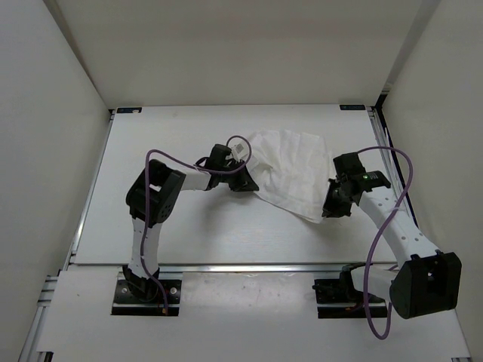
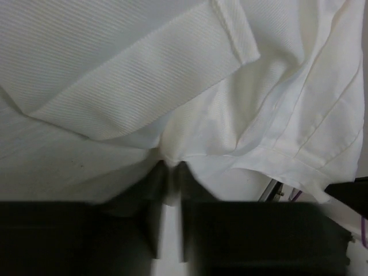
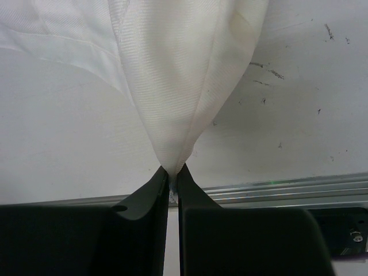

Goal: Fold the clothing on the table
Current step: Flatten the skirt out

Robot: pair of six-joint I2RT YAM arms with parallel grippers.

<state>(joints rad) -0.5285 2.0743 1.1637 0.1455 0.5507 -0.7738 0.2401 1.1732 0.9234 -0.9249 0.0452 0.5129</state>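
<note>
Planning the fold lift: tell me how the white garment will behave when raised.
Probably floppy: the clothing tapers in soft folds into the right gripper. Likely light: a small pinch at the left gripper gathers it into creases. It may sag between the grips.

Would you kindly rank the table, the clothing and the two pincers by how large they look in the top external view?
1. table
2. clothing
3. left pincer and right pincer: these look about alike, so I leave them tied.
</note>
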